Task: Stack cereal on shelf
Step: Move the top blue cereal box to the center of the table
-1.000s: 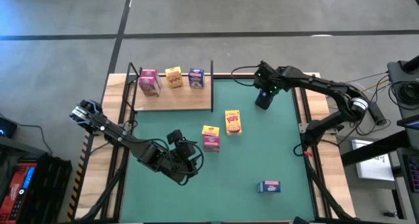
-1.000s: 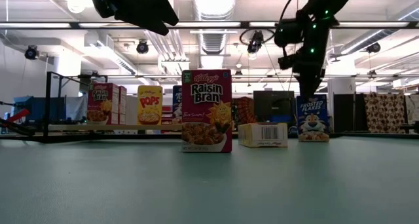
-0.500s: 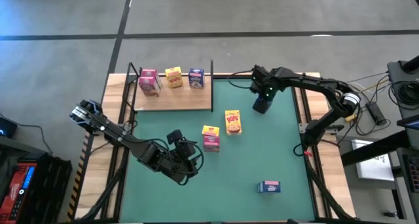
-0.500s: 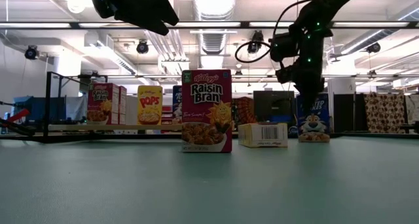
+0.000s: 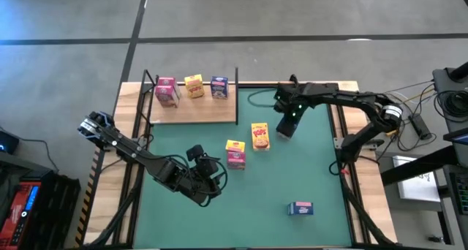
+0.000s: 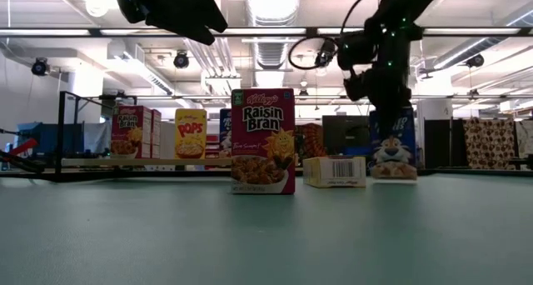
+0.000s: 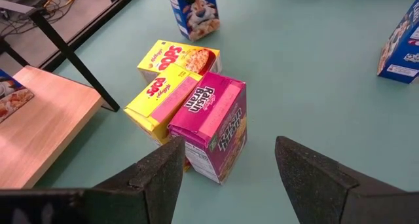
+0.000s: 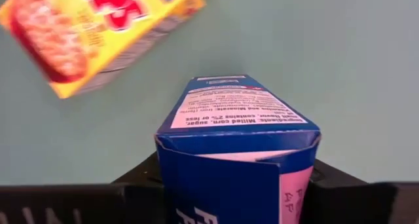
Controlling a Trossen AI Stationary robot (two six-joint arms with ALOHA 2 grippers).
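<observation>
Shelf (image 5: 191, 110): flat light-wood board w/ thin black posts, far-left of green mat (image 5: 307, 169); 3 small cardboard boxes upright on it – pink (image 5: 167, 91), yellow (image 5: 194, 85), blue (image 5: 219, 86).
L gripper (image 7: 226, 178): dark fingers apart, nothing between, raised left of the pink Raisin Bran box (image 7: 211, 122) mid-mat; unmoved vs 1 s ago.
Mid-mat: yellow Pops box (image 5: 259, 136) lying flat.
R gripper (image 5: 287, 126): clamped on blue Frosted Flakes box (image 8: 236, 135), its sides pinched inward; has shifted from far mat edge toward the Pops box.
Near-right: blue box (image 5: 300, 208) alone.
</observation>
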